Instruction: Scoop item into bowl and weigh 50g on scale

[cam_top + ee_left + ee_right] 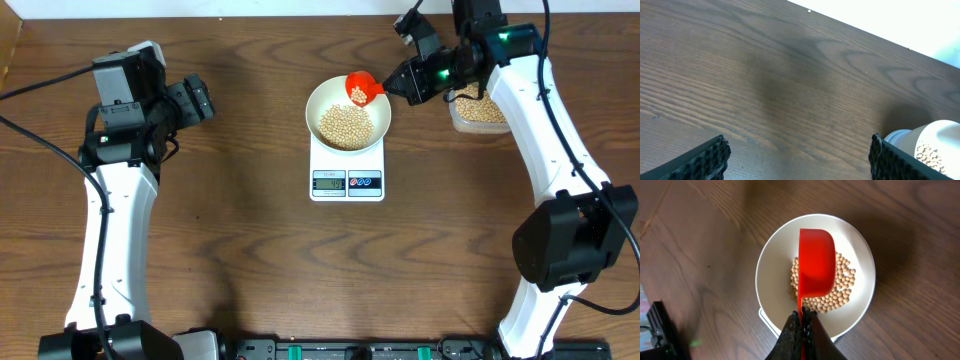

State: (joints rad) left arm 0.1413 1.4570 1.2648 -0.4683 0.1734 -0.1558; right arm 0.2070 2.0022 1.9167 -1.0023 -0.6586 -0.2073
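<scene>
The white bowl [330, 98] sits on the white scale [347, 181] at the table's middle and holds a heap of pale-tan beans [343, 125]. My right gripper [397, 85] is shut on the handle of a red scoop [361, 88], held over the bowl's far right rim. In the right wrist view the scoop [816, 265] hangs tipped on its side above the beans [840, 287] in the bowl [775, 270], with my fingers [803, 317] pinching its handle. My left gripper [197, 98] is open and empty over bare table; its wrist view shows the bowl [935, 137] at far right.
A clear plastic tub [478, 112] with more beans stands to the right of the scale, under my right arm. The scale's display [329, 181] and two buttons [364, 181] face the table's front. The left arm stands at the far left.
</scene>
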